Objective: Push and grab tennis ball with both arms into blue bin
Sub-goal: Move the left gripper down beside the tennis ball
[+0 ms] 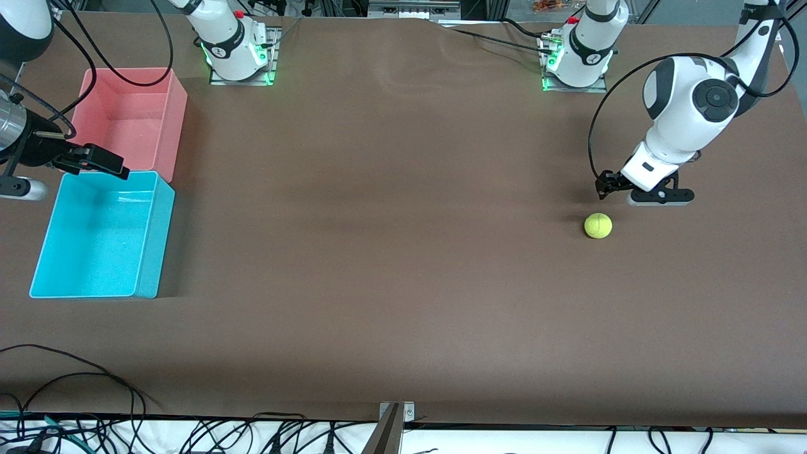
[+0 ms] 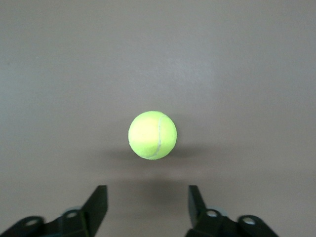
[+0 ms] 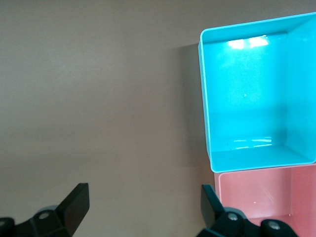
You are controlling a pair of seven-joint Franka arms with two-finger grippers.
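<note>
The tennis ball (image 1: 597, 226) lies on the brown table toward the left arm's end, its seam showing in the left wrist view (image 2: 152, 135). My left gripper (image 1: 607, 187) is well above the table near the ball and apart from it. Its fingers are open with nothing between them (image 2: 148, 190). The blue bin (image 1: 157, 246) stands at the right arm's end of the table. My right gripper (image 1: 115, 165) hangs open and holds nothing (image 3: 145, 190), high over the bare table beside the bins.
A pink bin (image 1: 178, 120) of the same size stands against the blue bin, farther from the front camera, and also shows in the right wrist view (image 3: 256, 197). Black cables (image 1: 75, 378) trail along the table's nearest edge.
</note>
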